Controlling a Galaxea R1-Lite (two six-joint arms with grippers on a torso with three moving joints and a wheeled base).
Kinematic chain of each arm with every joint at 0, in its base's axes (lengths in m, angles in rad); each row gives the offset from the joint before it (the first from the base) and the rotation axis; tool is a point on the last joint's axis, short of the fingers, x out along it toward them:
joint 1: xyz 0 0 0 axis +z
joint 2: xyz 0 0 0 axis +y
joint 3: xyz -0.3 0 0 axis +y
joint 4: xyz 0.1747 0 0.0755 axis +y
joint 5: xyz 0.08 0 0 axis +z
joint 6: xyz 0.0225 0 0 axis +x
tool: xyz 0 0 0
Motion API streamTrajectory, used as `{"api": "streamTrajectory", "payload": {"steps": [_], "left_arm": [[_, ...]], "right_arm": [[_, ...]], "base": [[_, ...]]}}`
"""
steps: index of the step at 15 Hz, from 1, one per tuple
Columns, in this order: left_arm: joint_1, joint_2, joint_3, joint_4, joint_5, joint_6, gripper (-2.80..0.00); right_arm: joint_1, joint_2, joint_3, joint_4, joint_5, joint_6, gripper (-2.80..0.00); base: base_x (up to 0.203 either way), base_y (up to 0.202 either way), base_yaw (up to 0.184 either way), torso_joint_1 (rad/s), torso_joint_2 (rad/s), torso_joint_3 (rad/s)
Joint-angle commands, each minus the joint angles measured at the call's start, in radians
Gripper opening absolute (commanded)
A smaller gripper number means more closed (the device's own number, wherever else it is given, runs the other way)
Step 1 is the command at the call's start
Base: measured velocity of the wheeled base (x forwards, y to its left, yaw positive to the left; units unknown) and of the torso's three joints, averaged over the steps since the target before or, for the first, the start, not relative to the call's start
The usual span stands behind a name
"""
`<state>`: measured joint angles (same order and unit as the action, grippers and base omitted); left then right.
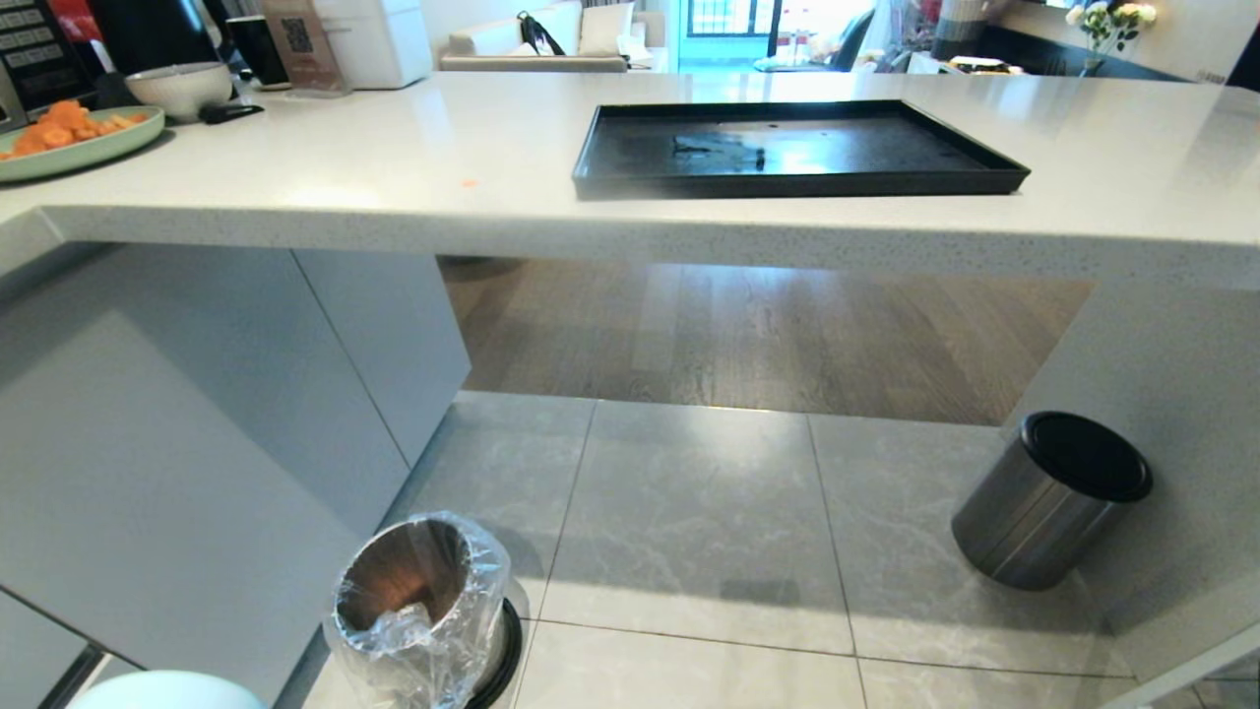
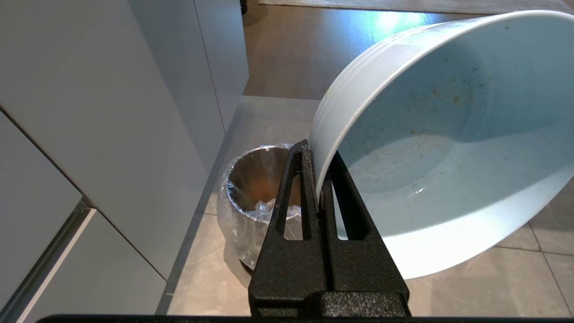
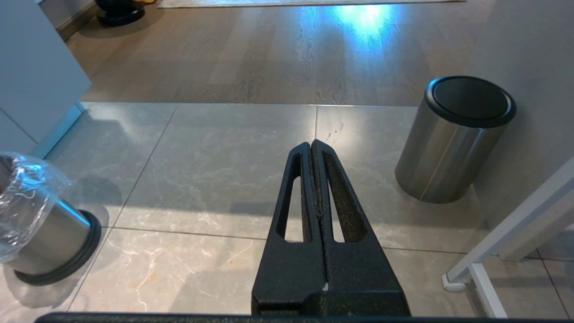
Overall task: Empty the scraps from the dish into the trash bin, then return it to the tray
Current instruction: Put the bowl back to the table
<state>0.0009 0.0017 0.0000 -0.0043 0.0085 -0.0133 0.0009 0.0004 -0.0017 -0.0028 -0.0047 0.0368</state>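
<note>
Both jaws of the left gripper point(image 2: 316, 154) pinch the tilted dish's point(image 2: 430, 134) rim.

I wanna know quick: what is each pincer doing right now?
Left pincer: shut on the dish rim.
Right pincer: shut, holding nothing.

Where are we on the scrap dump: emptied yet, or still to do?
Dumping looks done: the dish shows only specks and smears inside. In hand: the left gripper pinches its rim near the trash bin. Left: setting it back on the tray, which holds no dish.
</note>
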Motion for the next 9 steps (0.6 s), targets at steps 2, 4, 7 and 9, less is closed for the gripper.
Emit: {"api": "streamTrajectory", "payload": {"steps": [2,4,7,9], "left_arm": [[-0.001,0.000,0.000,0.000,0.001,0.000,-2.80],[0.001,0.000,0.000,0.000,0.001,0.000,-2.80],[-0.001,0.000,0.000,0.000,0.001,0.000,-2.80],[-0.001,0.000,0.000,0.000,0.001,0.000,-2.80]], "right_arm": [[0.001,0.000,0.000,0.000,0.000,0.000,-2.80],[0.001,0.000,0.000,0.000,0.000,0.000,-2.80],[0.001,0.000,0.000,0.000,0.000,0.000,-2.80],[0.001,0.000,0.000,0.000,0.000,0.000,-2.80]], "base": [[0.000,0.000,0.000,0.000,0.00,0.000],[0.000,0.000,0.000,0.000,0.00,0.000],[0.000,0.000,0.000,0.000,0.00,0.000],[0.000,0.000,0.000,0.000,0.00,0.000]]}}
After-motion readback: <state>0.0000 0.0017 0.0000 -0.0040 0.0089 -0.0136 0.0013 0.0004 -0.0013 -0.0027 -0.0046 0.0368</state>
